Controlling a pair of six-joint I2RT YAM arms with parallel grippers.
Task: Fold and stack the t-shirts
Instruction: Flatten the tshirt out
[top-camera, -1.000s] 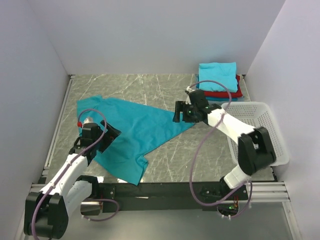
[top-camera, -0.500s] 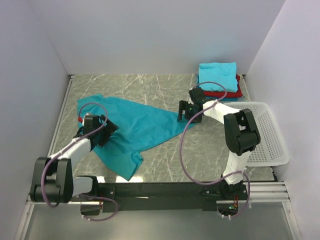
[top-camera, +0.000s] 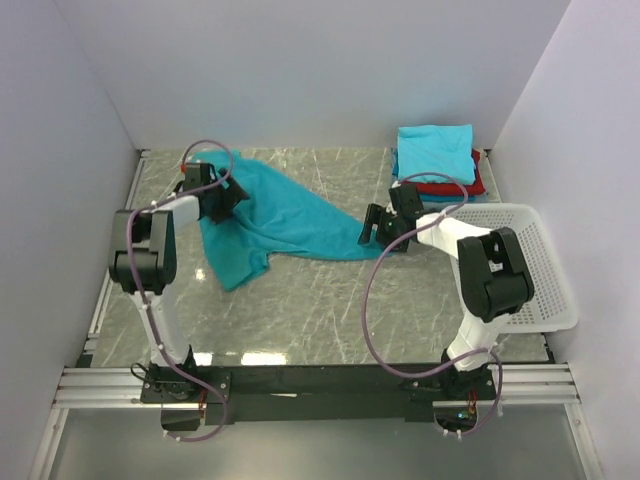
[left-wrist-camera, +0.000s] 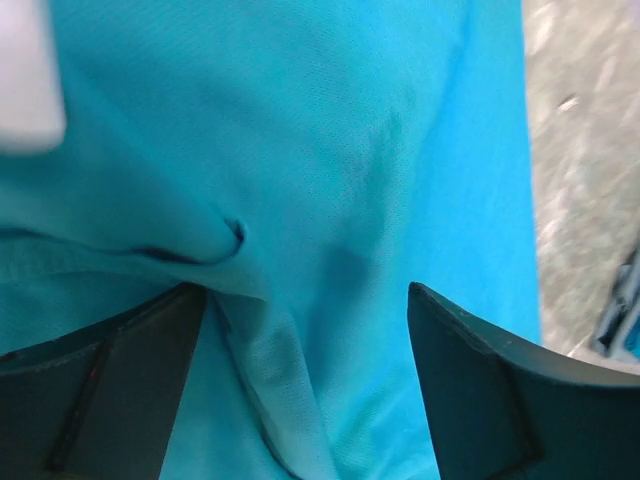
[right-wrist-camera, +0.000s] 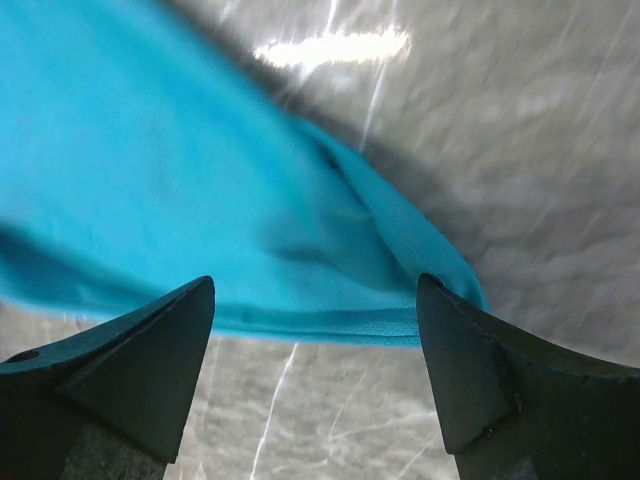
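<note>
Fingers of the left gripper (top-camera: 225, 195) sit on the far-left end of the teal t-shirt (top-camera: 290, 220) in the top view, and those of the right gripper (top-camera: 372, 230) sit at its right-hand corner. Both pairs stand wide open. The shirt is stretched across the marble table (top-camera: 330, 310) between the two grippers. A loose part of it trails toward the near side below the left gripper. At the far right corner lies a folded pile, a turquoise t-shirt (top-camera: 435, 148) on top of a red t-shirt (top-camera: 455, 187). The white basket (top-camera: 505, 209) stands just in front of the pile, at the right edge.

On the left wrist camera the two dark fingers (left-wrist-camera: 110, 390) are spread wide apart. Teal cloth (left-wrist-camera: 330, 150) fills the gap between them, and a bunched fold touches the inner edge of the left one. A strip of table (left-wrist-camera: 585, 200) shows at the right.

On the right wrist camera the fingers (right-wrist-camera: 480, 370) are likewise spread. The shirt's hemmed corner (right-wrist-camera: 395, 300) lies on the table (right-wrist-camera: 520, 150) between and just beyond their tips, slightly blurred.
</note>
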